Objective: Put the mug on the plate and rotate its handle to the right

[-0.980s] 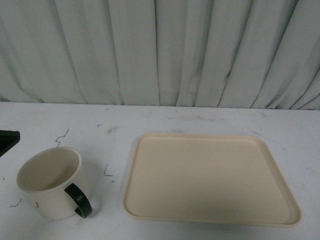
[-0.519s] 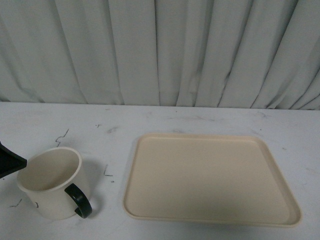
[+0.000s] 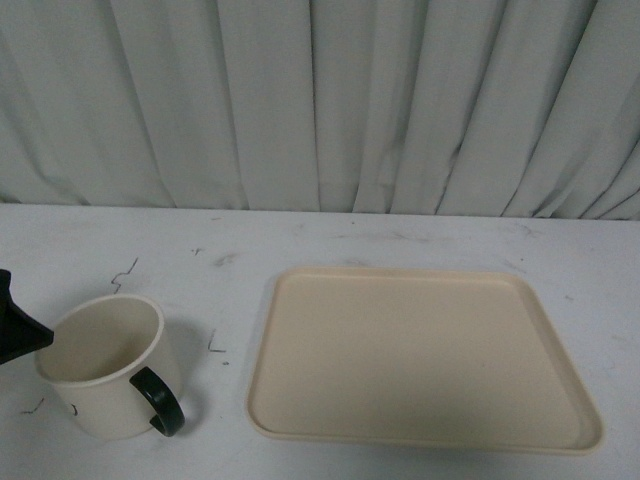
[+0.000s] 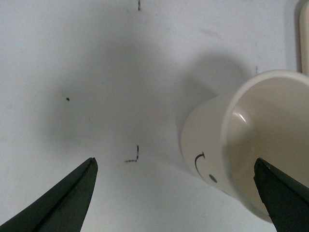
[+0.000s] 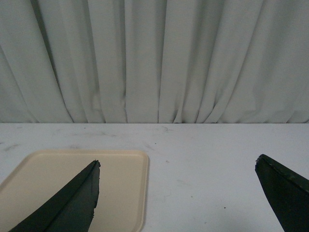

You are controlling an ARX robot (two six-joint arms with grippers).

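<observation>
The cream-white mug (image 3: 100, 365) stands upright on the white table, left of the plate (image 3: 420, 355). Its dark handle (image 3: 158, 400) points toward the near right. A dark finger (image 3: 18, 330) of my left gripper shows at the left edge, just beside the mug's rim. In the left wrist view my left gripper (image 4: 175, 162) is open and empty. The mug (image 4: 241, 140), with part of its smiley face (image 4: 203, 166) showing, sits toward one finger. My right gripper (image 5: 177, 160) is open and empty above the table, with the plate (image 5: 48, 179) beside it.
A pleated white curtain (image 3: 320, 100) hangs behind the table's far edge. The table (image 3: 230, 250) is white with small dark marks. A corner of the plate's rim (image 4: 304, 34) shows in the left wrist view.
My left gripper's finger has moved in from the left edge and now sits close to the mug's left side. The mug and plate have not moved.
</observation>
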